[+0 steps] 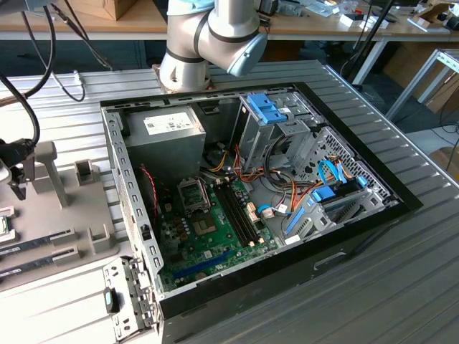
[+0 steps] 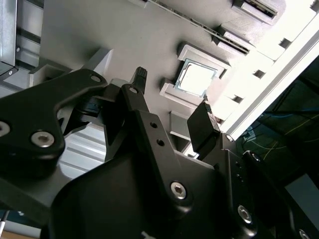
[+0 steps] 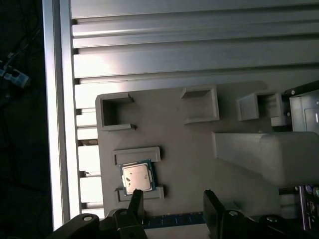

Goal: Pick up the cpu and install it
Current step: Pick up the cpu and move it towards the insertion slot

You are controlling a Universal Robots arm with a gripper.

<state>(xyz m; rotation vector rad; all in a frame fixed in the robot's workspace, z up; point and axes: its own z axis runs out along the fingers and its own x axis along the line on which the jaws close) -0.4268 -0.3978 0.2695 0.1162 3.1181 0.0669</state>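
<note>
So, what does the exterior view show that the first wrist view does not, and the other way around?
Exterior view: the open computer case with its green motherboard, the socket frame, the power supply and the arm's joints.
First wrist view: the cpu lying flat on the grey tray, and the gripper near it, fingers apart and holding nothing.
Both: the grey tray, which lies on the ribbed metal table.
</note>
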